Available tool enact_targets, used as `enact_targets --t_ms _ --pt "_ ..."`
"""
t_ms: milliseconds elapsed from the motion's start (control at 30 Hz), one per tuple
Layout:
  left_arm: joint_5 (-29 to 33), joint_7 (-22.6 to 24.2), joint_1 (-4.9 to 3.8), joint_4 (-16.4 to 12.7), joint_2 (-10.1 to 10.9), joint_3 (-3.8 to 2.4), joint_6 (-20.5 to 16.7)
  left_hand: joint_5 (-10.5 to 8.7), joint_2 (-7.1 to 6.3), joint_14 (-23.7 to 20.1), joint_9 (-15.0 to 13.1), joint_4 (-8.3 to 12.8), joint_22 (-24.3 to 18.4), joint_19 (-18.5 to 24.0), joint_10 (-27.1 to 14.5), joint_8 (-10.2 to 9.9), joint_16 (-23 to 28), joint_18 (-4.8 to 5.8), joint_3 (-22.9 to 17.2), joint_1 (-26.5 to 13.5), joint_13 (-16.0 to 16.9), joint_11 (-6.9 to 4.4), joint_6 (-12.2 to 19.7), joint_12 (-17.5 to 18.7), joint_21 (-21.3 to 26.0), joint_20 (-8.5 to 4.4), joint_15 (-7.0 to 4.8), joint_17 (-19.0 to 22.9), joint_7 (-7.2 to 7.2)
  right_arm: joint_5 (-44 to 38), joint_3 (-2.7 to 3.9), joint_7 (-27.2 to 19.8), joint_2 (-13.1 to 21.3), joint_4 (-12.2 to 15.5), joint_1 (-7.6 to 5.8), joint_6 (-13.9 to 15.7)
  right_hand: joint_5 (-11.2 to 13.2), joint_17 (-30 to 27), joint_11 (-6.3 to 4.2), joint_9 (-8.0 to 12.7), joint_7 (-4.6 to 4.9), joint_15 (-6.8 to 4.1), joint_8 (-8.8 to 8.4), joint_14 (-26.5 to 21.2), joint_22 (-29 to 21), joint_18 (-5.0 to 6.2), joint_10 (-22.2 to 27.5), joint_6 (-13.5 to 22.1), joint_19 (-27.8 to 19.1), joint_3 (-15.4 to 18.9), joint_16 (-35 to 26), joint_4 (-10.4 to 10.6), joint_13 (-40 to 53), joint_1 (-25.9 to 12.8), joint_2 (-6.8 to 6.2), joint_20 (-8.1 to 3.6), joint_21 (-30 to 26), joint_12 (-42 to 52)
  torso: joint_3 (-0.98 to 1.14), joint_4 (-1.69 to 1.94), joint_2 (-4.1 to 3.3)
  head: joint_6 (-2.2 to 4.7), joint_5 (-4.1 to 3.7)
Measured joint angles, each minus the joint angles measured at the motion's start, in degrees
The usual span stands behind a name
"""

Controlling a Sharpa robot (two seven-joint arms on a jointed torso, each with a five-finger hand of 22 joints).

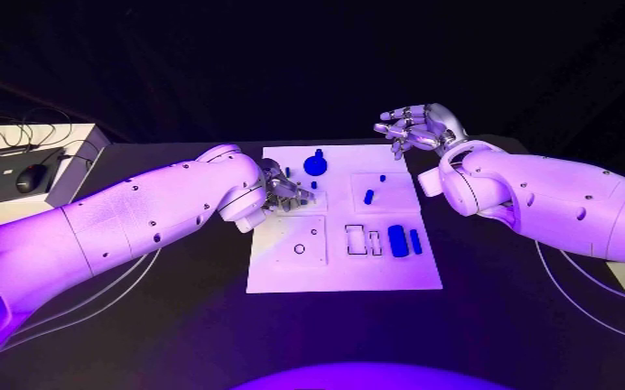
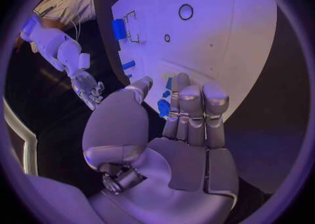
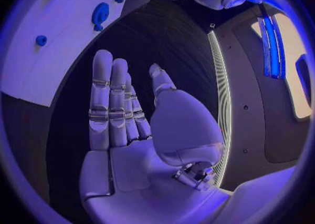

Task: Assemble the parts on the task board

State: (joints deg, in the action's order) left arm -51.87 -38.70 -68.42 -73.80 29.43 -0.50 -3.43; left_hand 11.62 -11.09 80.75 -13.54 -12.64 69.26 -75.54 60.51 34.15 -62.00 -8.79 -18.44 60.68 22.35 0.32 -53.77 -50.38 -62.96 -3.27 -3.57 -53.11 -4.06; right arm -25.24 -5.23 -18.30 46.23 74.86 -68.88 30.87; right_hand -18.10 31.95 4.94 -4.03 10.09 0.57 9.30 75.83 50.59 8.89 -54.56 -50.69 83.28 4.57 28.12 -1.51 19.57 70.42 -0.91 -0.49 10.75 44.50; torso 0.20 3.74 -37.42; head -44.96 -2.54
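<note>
The white task board [image 1: 341,273] lies mid-table. A round blue part [image 1: 315,164] stands near its far edge, with a small blue peg [image 1: 368,196] and a blue block [image 1: 397,239] nearer. My left hand [image 1: 284,190] hovers over the board's left side, beside the round part. In the left wrist view the left hand [image 2: 187,124] has bent fingers, and blue pieces [image 2: 163,107] show in the gap beside its thumb; I cannot tell whether they touch. My right hand [image 1: 417,128] hangs off the board's far right corner. The right wrist view shows the right hand [image 3: 128,124] part open, with nothing in it.
The board's near half has a round hole [image 1: 300,248] and a rectangular outline [image 1: 359,239] beside the block. A thin blue bar [image 1: 415,242] lies right of the block. A pale side table with a dark mouse [image 1: 29,176] stands at the far left.
</note>
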Motion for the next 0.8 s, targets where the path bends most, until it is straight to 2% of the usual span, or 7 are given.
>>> enact_targets --t_ms 433,800 --pt "-0.4 -0.2 -0.19 3.5 -1.5 -0.05 0.8 0.0 0.83 0.0 -1.4 1.9 0.0 0.0 -0.4 0.7 -0.3 0.01 0.2 0.8 1.4 -0.42 0.0 -1.5 0.0 0.0 0.0 -0.2 0.0 -0.1 0.0 0.0 0.0 0.3 0.0 0.0 0.0 0.0 0.0 0.0 -0.01 0.0 0.0 0.0 0.0 -0.07 0.0 0.0 0.0 0.0 0.0 0.0 0.0 0.0 0.0 0.0 0.0 0.0 0.01 0.02 -0.02 -0.12 -0.17" --pt "-0.4 -0.3 -0.18 5.3 -3.3 0.03 1.3 0.0 0.83 0.0 -1.6 2.1 0.0 0.0 -0.4 0.7 -0.6 0.02 0.0 0.8 1.5 -0.42 0.2 -1.5 0.0 0.0 0.0 -0.4 0.21 -0.1 0.0 0.1 0.0 0.4 0.0 0.0 0.0 0.0 0.02 0.0 -0.02 0.0 0.0 0.0 0.0 -0.25 0.0 0.0 0.0 0.0 0.0 0.0 0.0 0.0 0.0 0.0 0.0 0.0 0.0 -0.01 -0.09 -0.23 -0.35"
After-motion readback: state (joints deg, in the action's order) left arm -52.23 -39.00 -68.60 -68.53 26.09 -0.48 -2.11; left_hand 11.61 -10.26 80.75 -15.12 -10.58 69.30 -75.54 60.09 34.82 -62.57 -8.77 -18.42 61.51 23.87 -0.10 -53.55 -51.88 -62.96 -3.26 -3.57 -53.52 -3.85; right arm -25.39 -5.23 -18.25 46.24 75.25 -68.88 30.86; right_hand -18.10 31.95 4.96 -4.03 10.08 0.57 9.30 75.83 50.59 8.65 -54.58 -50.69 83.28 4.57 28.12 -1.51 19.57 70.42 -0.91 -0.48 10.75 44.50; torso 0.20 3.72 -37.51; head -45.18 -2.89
